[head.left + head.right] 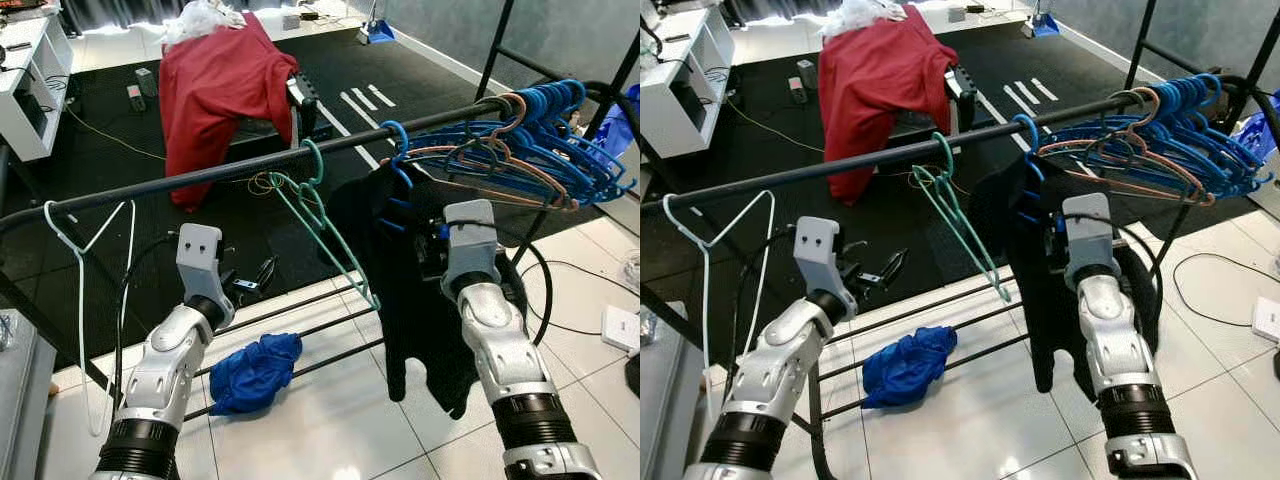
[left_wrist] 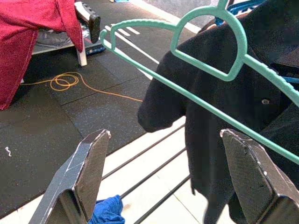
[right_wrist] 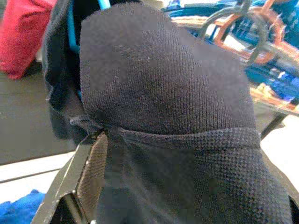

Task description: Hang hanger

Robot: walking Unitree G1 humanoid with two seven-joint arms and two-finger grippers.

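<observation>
White floor tiles (image 1: 340, 420) underfoot, black mat (image 1: 120, 180) beyond the rail (image 1: 200, 172).

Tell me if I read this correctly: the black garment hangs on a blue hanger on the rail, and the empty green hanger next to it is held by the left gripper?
Not quite. The left gripper is open and holds nothing; the left wrist view shows the green hanger beyond its fingers. The black garment does hang on a blue hanger on the rail.
</observation>
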